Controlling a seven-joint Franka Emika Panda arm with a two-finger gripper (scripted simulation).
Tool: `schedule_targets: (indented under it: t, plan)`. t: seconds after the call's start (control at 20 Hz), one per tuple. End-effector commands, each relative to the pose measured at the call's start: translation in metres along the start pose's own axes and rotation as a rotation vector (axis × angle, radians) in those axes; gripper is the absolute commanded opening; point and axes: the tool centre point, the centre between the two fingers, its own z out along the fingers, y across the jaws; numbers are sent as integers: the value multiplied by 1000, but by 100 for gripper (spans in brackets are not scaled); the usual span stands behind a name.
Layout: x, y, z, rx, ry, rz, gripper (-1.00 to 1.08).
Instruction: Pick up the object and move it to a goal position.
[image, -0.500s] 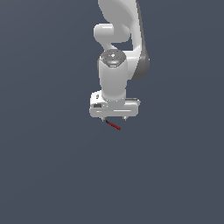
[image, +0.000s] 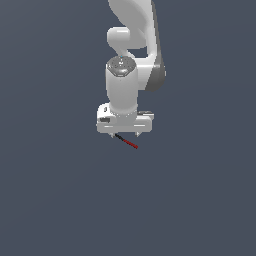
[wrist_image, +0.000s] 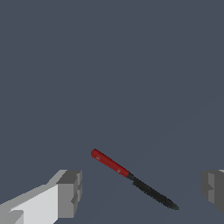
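The object (wrist_image: 131, 177) is a thin stick with one red part and one black part, lying flat on the dark grey floor. In the exterior view the object (image: 128, 142) pokes out from under the white hand, red end towards that view's right. My gripper (image: 125, 135) hovers right over it, open. The wrist view shows my gripper (wrist_image: 142, 190) with its grey fingertips (wrist_image: 70, 192) far apart. The stick lies slantwise between them and touches neither.
The plain dark grey floor (image: 60, 200) spreads in every direction. The white arm (image: 132, 45) rises behind the hand in the exterior view.
The hand has shifted slightly towards the exterior view's left. The stick lies where it was.
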Motion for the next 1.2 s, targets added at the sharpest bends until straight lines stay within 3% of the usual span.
schedule_targets:
  t: [0.0,0.6,1.15]
  plan:
    - [-2,6,-1,-2,-4,4,100]
    - [-6,9,8,-6,-5,-57,100]
    - [-25,17,39,-16,-7,-282,100]
